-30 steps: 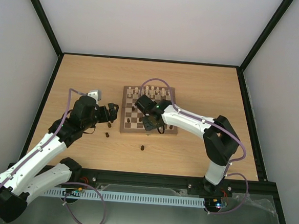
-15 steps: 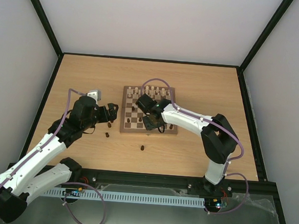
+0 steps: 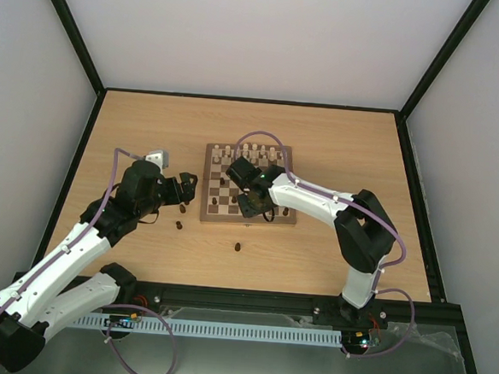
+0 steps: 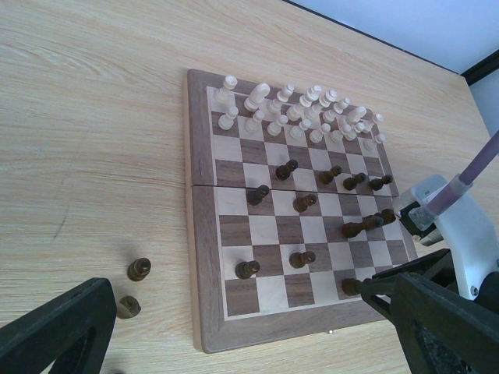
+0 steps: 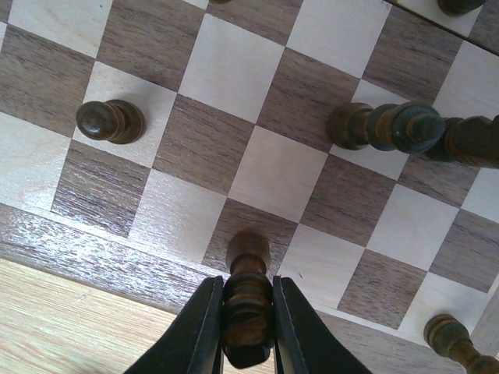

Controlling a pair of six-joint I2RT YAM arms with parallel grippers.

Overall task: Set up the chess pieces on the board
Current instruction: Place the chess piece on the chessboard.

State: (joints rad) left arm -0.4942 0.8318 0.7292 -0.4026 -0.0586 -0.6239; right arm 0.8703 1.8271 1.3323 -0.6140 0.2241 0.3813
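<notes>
Right end effector (image 5: 247, 315) clamps one dark piece (image 5: 248, 261) over the board (image 5: 204, 152).

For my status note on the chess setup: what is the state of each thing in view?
board, flat on the table.
pale pieces, in two rows on the far side.
dark pieces on board, scattered, not in rows.
loose dark pieces, on the table, off the board.
right gripper, shut on a dark piece.
left gripper, open, empty.
</notes>
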